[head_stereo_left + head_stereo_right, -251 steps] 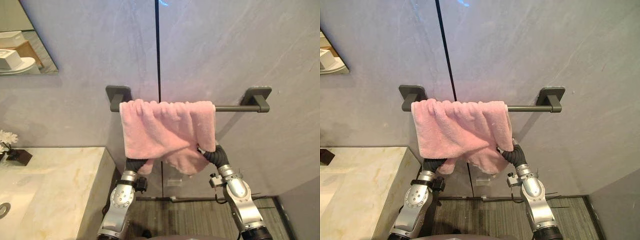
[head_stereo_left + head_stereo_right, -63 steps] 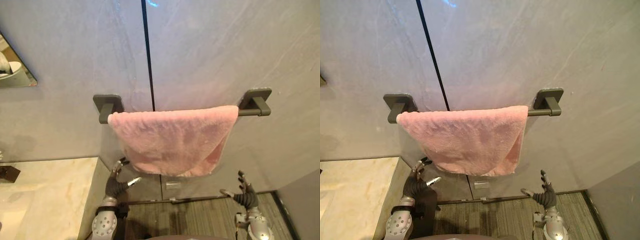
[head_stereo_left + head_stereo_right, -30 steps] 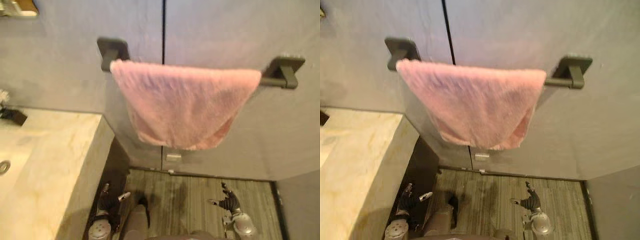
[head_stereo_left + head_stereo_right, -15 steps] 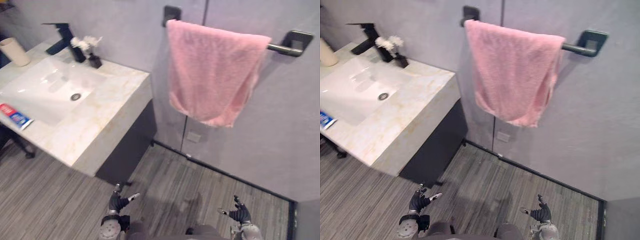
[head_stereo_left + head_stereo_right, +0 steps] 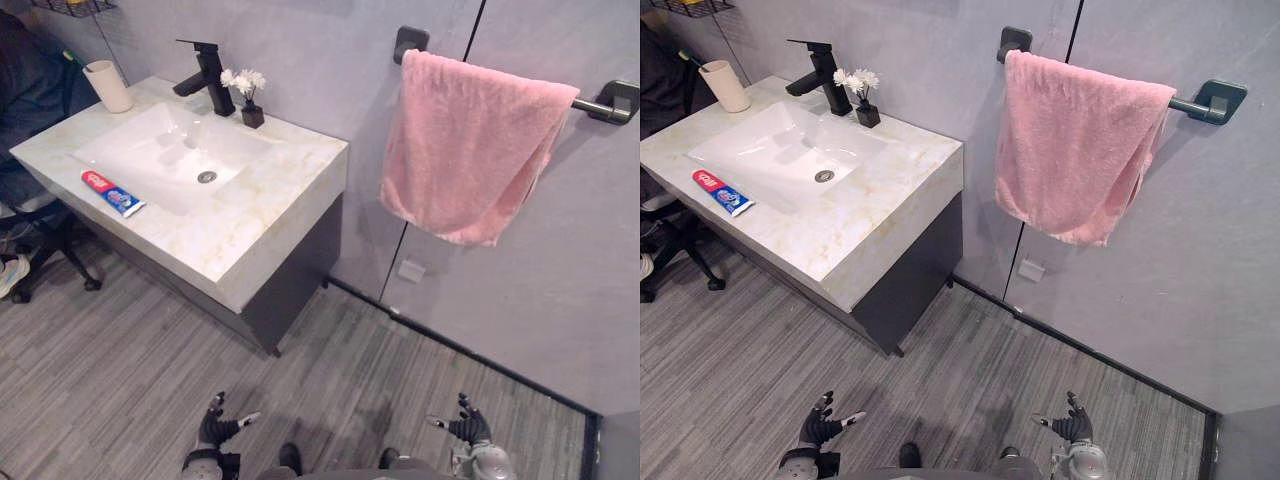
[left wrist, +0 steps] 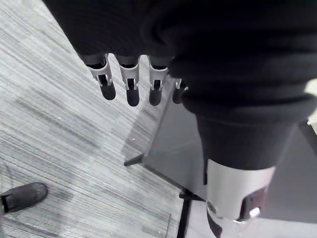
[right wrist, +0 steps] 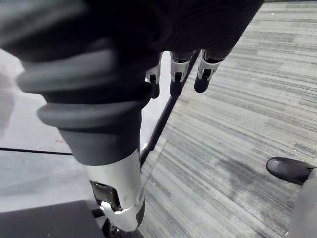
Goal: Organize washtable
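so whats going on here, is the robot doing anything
Nothing is being handled right now. The robot's left hand and right hand hang open near the floor, holding nothing. A pink towel is draped over the towel bar. On the washtable, a toothpaste tube lies beside the basin and a cup stands at a back corner.

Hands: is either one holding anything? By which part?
Nothing held. Left hand and right hand hang open above the floor; the pink towel is draped over the rail, apart from both.

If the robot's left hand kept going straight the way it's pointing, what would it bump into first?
Probably the grey floor, close before the dark cabinet under the washtable; the left hand hangs open and low, depth is unclear.
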Controlling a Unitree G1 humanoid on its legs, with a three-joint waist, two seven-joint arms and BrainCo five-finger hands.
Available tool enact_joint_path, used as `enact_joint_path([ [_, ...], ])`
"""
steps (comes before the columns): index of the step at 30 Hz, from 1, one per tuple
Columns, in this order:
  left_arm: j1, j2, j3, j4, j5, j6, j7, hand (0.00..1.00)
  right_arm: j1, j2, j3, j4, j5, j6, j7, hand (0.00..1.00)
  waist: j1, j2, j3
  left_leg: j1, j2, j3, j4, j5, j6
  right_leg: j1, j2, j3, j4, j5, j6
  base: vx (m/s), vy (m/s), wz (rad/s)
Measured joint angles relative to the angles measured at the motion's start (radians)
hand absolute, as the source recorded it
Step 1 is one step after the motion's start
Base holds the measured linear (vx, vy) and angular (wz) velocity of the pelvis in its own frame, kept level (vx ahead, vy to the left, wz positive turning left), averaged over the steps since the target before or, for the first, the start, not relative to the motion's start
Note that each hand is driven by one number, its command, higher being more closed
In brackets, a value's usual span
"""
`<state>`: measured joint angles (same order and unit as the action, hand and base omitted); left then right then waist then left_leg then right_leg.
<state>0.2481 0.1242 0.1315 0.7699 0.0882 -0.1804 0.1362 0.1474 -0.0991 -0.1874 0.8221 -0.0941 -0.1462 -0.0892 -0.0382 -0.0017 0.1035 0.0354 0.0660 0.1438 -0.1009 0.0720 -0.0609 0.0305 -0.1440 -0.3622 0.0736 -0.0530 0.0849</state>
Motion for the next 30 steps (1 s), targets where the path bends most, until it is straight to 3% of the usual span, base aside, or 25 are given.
enact_joint_path([
  [2, 0.001, -0.003, 0.014, 0.003, 0.000, -0.001, 0.000, 0.00, -0.001, 0.002, 0.003, 0.005, -0.001, 0.000, 0.001, 0.00, 0.003, -0.001, 0.001, -0.016, -0.006, -0.028, 0.000, 0.006, 0.000, 0.007, -0.003, -0.031, -0.007, -0.001, 0.001, -0.08, 0.024, 0.79],
  [3, -0.002, -0.007, 0.036, 0.002, -0.029, -0.003, 0.002, 0.00, -0.002, 0.005, 0.020, 0.009, -0.012, 0.000, -0.001, 0.00, 0.005, -0.002, 0.003, -0.063, -0.020, -0.092, 0.000, 0.025, 0.008, 0.008, -0.017, -0.114, -0.003, -0.005, 0.007, -0.04, 0.024, 1.47],
  [4, -0.005, -0.007, 0.043, 0.001, -0.047, -0.002, 0.006, 0.00, -0.003, 0.005, 0.024, 0.010, -0.021, 0.000, -0.003, 0.00, 0.008, -0.003, 0.007, -0.100, -0.023, -0.080, 0.000, 0.017, 0.025, 0.011, -0.031, -0.189, -0.001, -0.008, 0.013, -0.02, 0.030, 2.10],
  [5, -0.009, -0.012, 0.058, 0.001, -0.059, -0.002, 0.012, 0.00, -0.003, 0.006, 0.023, 0.010, -0.025, 0.000, -0.003, 0.00, 0.005, -0.009, 0.012, -0.118, -0.020, -0.011, 0.003, -0.011, 0.069, 0.022, -0.048, -0.253, -0.003, -0.007, 0.019, 0.01, 0.041, 1.80],
  [6, -0.011, -0.018, 0.069, 0.001, -0.070, -0.002, 0.019, 0.00, -0.003, 0.005, 0.023, 0.010, -0.026, 0.000, -0.003, 0.00, 0.001, -0.016, 0.017, -0.128, -0.016, 0.061, 0.010, -0.024, 0.088, 0.030, -0.067, -0.294, -0.002, 0.006, 0.021, 0.07, 0.135, 1.91],
  [7, -0.015, -0.029, 0.078, 0.003, -0.087, -0.001, 0.022, 0.00, -0.007, 0.004, 0.030, 0.010, -0.027, 0.001, -0.004, 0.00, 0.001, -0.022, 0.034, -0.136, 0.011, 0.236, 0.033, -0.026, 0.101, 0.048, -0.098, -0.372, 0.015, 0.007, 0.027, 0.13, 0.227, 1.80],
  [8, -0.012, -0.032, 0.078, 0.003, -0.093, -0.001, 0.023, 0.00, -0.014, -0.004, 0.030, 0.010, -0.029, 0.001, -0.004, 0.00, 0.001, -0.008, 0.041, -0.136, 0.041, 0.372, 0.063, -0.017, 0.113, 0.066, -0.116, -0.417, 0.038, -0.005, 0.040, 0.18, 0.277, 2.00],
  [9, 0.006, -0.033, 0.082, 0.004, -0.108, 0.001, 0.027, 0.00, -0.029, -0.017, 0.032, 0.009, -0.034, 0.001, -0.005, 0.00, -0.003, -0.009, 0.051, -0.136, 0.068, 0.491, 0.111, 0.035, 0.099, 0.090, -0.135, -0.466, 0.074, -0.023, 0.058, 0.14, 0.199, 1.37],
  [11, 0.024, -0.030, 0.107, 0.004, -0.117, 0.002, 0.039, 0.00, -0.059, -0.021, 0.045, -0.014, -0.034, 0.000, -0.015, 0.00, 0.013, -0.016, 0.055, -0.131, 0.033, 0.459, 0.103, 0.028, 0.096, 0.104, -0.164, -0.460, 0.078, -0.019, 0.051, 0.09, 0.143, 0.86],
  [15, 0.028, 0.002, 0.116, 0.026, -0.116, 0.003, 0.041, 0.00, -0.123, 0.030, 0.103, -0.046, -0.036, -0.004, -0.019, 0.00, 0.041, -0.061, 0.083, -0.135, -0.018, 0.432, 0.115, -0.007, 0.114, 0.124, -0.196, -0.426, 0.056, -0.013, 0.042, 0.06, 0.082, 0.26],
  [17, 0.028, -0.002, 0.117, 0.025, -0.116, 0.002, 0.040, 0.00, -0.130, 0.034, 0.131, -0.047, -0.037, -0.003, -0.018, 0.00, 0.054, -0.061, 0.087, -0.154, -0.015, 0.429, 0.184, -0.053, 0.115, 0.132, -0.206, -0.427, 0.053, 0.002, 0.050, 0.02, 0.019, -0.03],
  [20, 0.027, -0.004, 0.119, 0.024, -0.116, 0.001, 0.039, 0.00, -0.133, 0.032, 0.152, -0.047, -0.047, -0.002, -0.017, 0.00, 0.050, -0.058, 0.090, -0.202, -0.014, 0.382, 0.289, -0.141, 0.113, 0.157, -0.219, -0.428, 0.061, 0.005, 0.056, 0.04, 0.041, 0.31],
  [21, 0.026, -0.007, 0.115, 0.014, -0.115, 0.001, 0.038, 0.00, -0.125, 0.030, 0.151, -0.051, -0.053, 0.000, -0.016, 0.00, 0.048, -0.053, 0.093, -0.222, -0.017, 0.358, 0.319, -0.163, 0.121, 0.132, -0.243, -0.368, 0.144, -0.002, 0.034, 0.05, 0.113, 0.74],
  [22, 0.026, -0.007, 0.103, -0.005, -0.114, 0.001, 0.038, 0.00, -0.100, 0.021, 0.149, -0.060, -0.055, 0.002, -0.015, 0.00, 0.040, -0.043, 0.092, -0.230, -0.034, 0.310, 0.326, -0.171, 0.134, 0.070, -0.260, -0.211, 0.287, -0.005, -0.095, 0.07, 0.137, 0.99],
  [23, 0.026, -0.005, 0.096, -0.018, -0.113, 0.000, 0.038, 0.00, -0.086, 0.018, 0.151, -0.063, -0.055, 0.002, -0.013, 0.00, 0.033, -0.035, 0.090, -0.228, -0.044, 0.278, 0.324, -0.173, 0.137, 0.027, -0.259, -0.109, 0.366, 0.021, -0.142, 0.14, 0.160, 1.48],
  [24, 0.015, 0.007, 0.089, -0.027, -0.104, -0.003, 0.039, 0.00, -0.068, 0.014, 0.151, -0.063, -0.054, 0.001, -0.011, 0.00, 0.015, -0.019, 0.102, -0.227, -0.052, 0.204, 0.311, -0.180, 0.145, -0.037, -0.207, 0.075, 0.488, -0.058, -0.085, 0.14, 0.081, 1.33],
  [26, -0.020, 0.031, 0.080, -0.024, -0.094, -0.001, 0.040, 0.00, -0.061, 0.021, 0.172, -0.064, -0.054, 0.001, 0.001, 0.00, 0.012, -0.049, 0.121, -0.205, -0.076, 0.136, 0.306, -0.188, 0.158, -0.125, -0.115, 0.216, 0.605, -0.199, -0.038, 0.21, 0.032, 1.28],
  [28, -0.032, 0.034, 0.074, -0.022, -0.092, 0.001, 0.039, 0.00, -0.057, 0.031, 0.206, -0.076, -0.053, -0.003, 0.005, 0.00, 0.006, -0.069, 0.137, -0.150, -0.106, 0.103, 0.284, -0.197, 0.172, -0.208, -0.060, 0.229, 0.617, -0.261, -0.053, 0.23, 0.019, 0.79],
  [30, -0.026, 0.010, 0.055, -0.017, -0.077, -0.002, 0.040, 0.00, -0.054, 0.033, 0.245, -0.083, -0.051, -0.006, 0.008, 0.00, -0.004, -0.052, 0.149, -0.089, -0.108, 0.039, 0.278, -0.226, 0.173, -0.306, 0.034, 0.208, 0.519, -0.256, -0.051, 0.30, 0.004, 0.80],
])
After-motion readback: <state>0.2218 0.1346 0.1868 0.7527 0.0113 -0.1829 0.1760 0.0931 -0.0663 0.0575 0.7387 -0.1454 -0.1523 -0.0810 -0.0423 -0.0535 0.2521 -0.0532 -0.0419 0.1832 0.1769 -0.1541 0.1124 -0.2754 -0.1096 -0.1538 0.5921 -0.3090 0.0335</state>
